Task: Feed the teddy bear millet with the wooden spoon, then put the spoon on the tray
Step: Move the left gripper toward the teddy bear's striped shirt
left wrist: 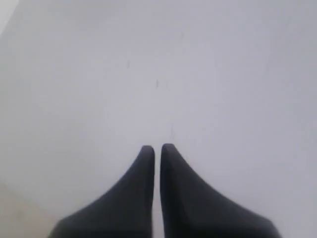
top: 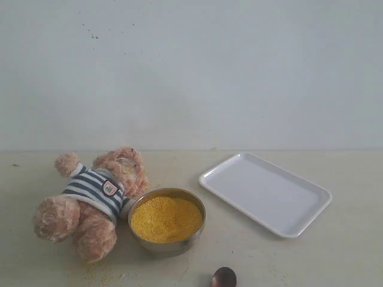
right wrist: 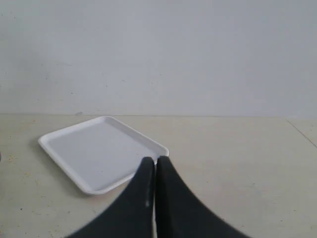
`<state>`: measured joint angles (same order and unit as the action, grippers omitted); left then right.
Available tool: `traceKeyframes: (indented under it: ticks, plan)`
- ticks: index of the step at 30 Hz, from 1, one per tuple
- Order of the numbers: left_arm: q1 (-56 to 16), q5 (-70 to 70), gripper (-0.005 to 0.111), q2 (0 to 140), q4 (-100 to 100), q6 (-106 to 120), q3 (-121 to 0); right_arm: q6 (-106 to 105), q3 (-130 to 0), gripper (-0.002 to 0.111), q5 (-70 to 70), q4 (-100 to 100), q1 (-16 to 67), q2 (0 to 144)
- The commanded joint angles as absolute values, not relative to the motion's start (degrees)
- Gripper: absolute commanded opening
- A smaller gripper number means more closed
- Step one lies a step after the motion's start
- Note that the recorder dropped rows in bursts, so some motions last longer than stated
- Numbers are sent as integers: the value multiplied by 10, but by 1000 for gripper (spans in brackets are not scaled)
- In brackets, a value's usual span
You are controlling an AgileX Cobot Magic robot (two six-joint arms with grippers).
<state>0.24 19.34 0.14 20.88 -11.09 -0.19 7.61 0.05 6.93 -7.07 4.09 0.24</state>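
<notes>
The teddy bear (top: pixel 93 200) in its striped shirt lies on its back at the left of the table. Beside it stands a steel bowl (top: pixel 167 245) with a mound of yellow millet (top: pixel 166 218). The white tray (top: pixel 266 192) lies empty to the right, also seen as the tray (right wrist: pixel 99 151) in the right wrist view. Only the dark oval bowl of the wooden spoon (top: pixel 224 278) shows at the bottom edge; its handle is cut off. Neither arm appears in the exterior view. My left gripper (left wrist: pixel 157 148) is shut, facing a blank pale surface. My right gripper (right wrist: pixel 154 159) is shut and empty, in front of the tray's corner.
A pale wall rises behind the table. Scattered yellow grains lie on the tabletop (top: pixel 347 251) near the bear's legs and in front of the bowl.
</notes>
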Motion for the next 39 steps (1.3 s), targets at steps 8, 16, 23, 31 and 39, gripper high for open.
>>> traceKeyframes:
  ticks: [8, 16, 23, 31, 39]
  plan:
    - [-1, 459, 4, 499, -61, -156, -355, 75, 0, 0, 63, -71, 40, 0]
    - [-1, -283, 4, 868, -109, -209, -594, 75, 0, 0, 63, -71, 40, 0]
    - [-1, -372, 4, 887, 52, 64, -597, 75, 0, 0, 62, -71, 40, 0]
    - [-1, -330, 11, 887, 159, 183, -607, 75, 0, 0, 62, -71, 40, 0]
    - [-1, -229, 102, 889, 359, 303, -607, 75, 0, 0, 62, -71, 40, 0]
